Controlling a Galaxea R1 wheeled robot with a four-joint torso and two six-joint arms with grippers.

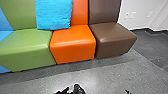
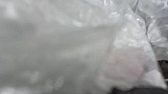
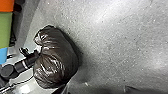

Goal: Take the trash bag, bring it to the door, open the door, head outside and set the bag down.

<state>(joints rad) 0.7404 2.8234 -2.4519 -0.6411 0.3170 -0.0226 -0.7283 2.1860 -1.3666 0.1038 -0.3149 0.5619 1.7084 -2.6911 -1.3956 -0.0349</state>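
At the bottom edge of the head view is my left gripper (image 1: pixel 71 90), dark and partly cut off, with shiny black material against it. The trash bag (image 3: pixel 58 60), dark, glossy and rounded, shows in the right wrist view at the end of my left arm, and my left gripper is shut on it; the bag hides the grip itself. Wrinkled, see-through plastic of the trash bag (image 2: pixel 75 50) lies very close to the left wrist camera. A small dark part of my right gripper (image 1: pixel 128 92) pokes up at the head view's bottom edge, right of centre.
A row of padded seats stands ahead: green (image 1: pixel 27 50), orange (image 1: pixel 73 45) and brown (image 1: pixel 112 37). A blue cushion (image 1: pixel 53 15) leans on the backrests. A white wall (image 1: pixel 140 15) with outlets rises at the right. Grey floor (image 1: pixel 112 72) lies before the seats.
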